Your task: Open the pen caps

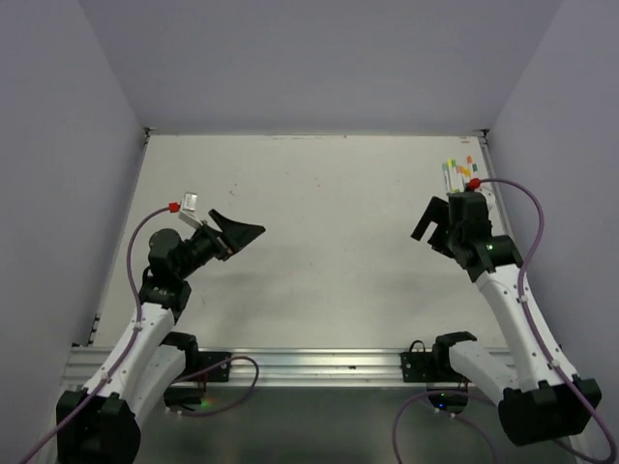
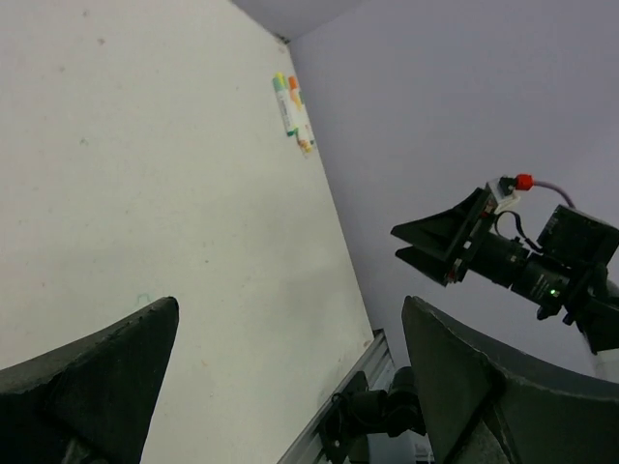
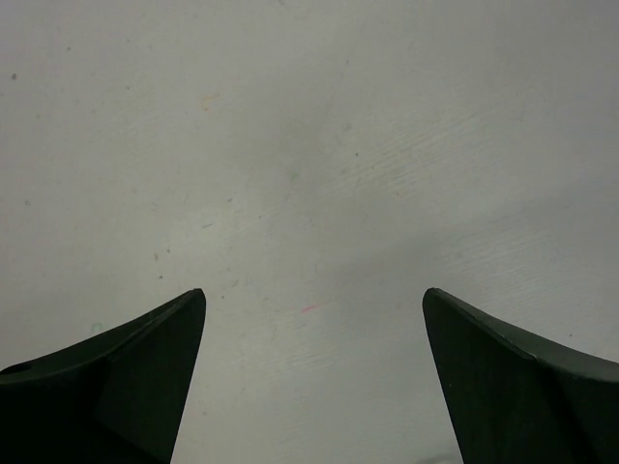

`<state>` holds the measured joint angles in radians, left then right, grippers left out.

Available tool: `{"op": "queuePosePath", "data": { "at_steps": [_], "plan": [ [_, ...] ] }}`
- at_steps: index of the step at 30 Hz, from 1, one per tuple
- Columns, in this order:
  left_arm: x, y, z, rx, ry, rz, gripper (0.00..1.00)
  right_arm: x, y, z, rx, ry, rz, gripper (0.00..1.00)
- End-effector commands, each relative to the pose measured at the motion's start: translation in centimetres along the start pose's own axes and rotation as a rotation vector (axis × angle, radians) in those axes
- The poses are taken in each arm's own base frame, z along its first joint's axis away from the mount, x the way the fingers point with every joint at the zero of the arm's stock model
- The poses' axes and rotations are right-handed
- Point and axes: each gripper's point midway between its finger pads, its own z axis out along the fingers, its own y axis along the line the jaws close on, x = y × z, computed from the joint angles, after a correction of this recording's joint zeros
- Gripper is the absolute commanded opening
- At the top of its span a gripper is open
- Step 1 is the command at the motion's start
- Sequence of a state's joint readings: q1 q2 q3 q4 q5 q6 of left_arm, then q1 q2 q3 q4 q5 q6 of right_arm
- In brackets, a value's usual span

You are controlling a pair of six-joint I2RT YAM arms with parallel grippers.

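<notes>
two grippers, and neither has hold of anything. the left gripper (image 1: 242,230) hangs over the left half of the table (image 1: 319,251), turned sideways toward the right, its jaws spread as wide as they go with only air between them. the right gripper (image 1: 432,224) hovers near the right edge, jaws just as wide, and its own camera shows nothing but bare surface between the fingers. the pens (image 1: 456,172) lie bunched in the far right corner, close against the right edge, a little beyond the right gripper. their pen caps (image 1: 471,160) show as tiny dabs of green, yellow, orange and red. they're too small for me to say whether each sits firmly on its barrel.

i'd say the job hasn't properly begun: this is the reach toward a first pen. next, i reckon, the right gripper needs to move to the corner, come down over one thin barrel, narrow a great deal and lift it clear of its neighbours. then the left must cross most of the table to pinch the cap, so the two can pull apart along the pen's line. the tight bunching looks like the awkward part.
</notes>
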<state>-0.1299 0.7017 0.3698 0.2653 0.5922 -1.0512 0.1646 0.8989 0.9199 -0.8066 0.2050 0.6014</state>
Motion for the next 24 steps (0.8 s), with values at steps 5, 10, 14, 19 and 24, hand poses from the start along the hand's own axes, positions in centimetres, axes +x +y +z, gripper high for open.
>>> {"op": "queuePosePath", "data": {
  "at_steps": [5,10,14,19,24],
  "plan": [
    [2.2,2.7,2.3,-0.018,0.195,-0.068,0.99,-10.5,2.6,4.1,0.144,-0.224,-0.091,0.99],
    [0.6,3.2,2.4,-0.067,0.113,0.03,0.98,-15.0,5.6,9.6,0.134,-0.343,-0.092,0.98],
    [-1.0,3.1,2.1,-0.121,0.059,0.12,0.98,-16.1,5.5,16.2,0.193,-0.39,-0.14,0.98],
    [-1.7,2.3,1.7,-0.121,0.047,0.19,0.98,-18.8,6.1,20.8,0.147,-0.436,-0.207,0.95],
    [-1.6,0.8,1.3,-0.048,0.051,0.275,0.98,-19.5,5.3,25.6,0.122,-0.379,-0.331,0.91]
  ]
}}
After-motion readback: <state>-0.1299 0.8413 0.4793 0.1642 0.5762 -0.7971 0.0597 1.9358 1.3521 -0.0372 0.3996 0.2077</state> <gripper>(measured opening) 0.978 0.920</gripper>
